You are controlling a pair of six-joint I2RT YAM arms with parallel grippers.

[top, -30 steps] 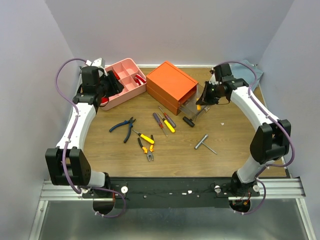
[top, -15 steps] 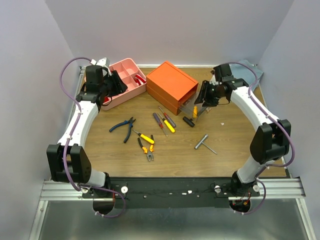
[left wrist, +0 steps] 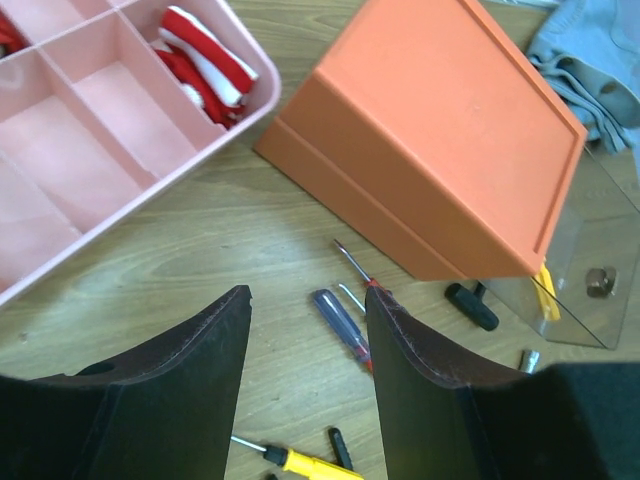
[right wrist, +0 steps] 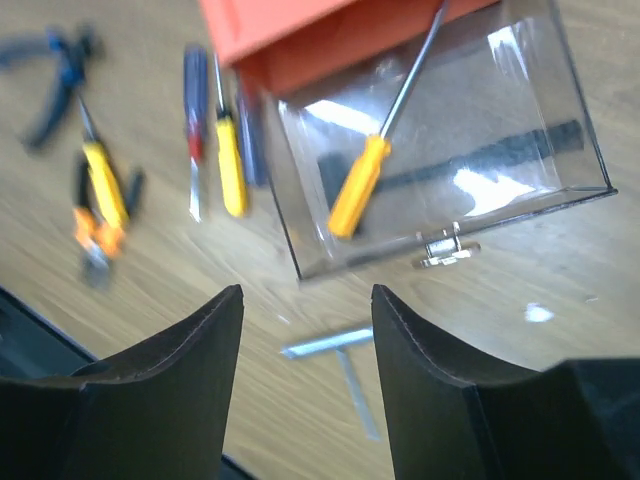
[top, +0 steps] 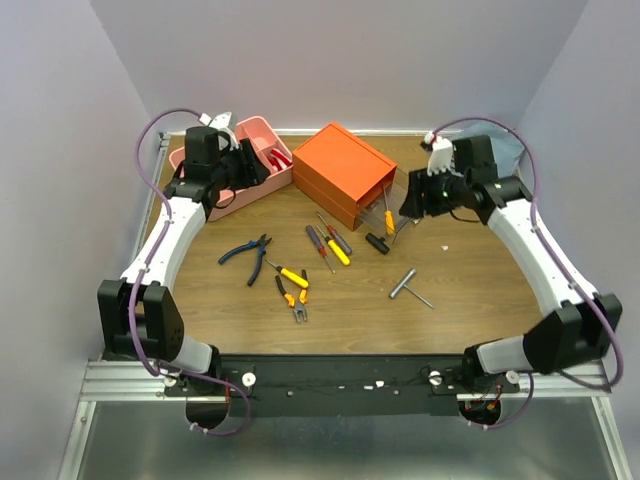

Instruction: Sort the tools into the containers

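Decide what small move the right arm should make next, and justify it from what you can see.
Probably swing the right gripper toward the silver T-shaped wrench. Its jaws stand open and empty, the yellow-handled screwdriver already lies inside the clear drawer, and the wrench lies loose on that arm's side, close by in the wrist view.

No legible text or labels anywhere
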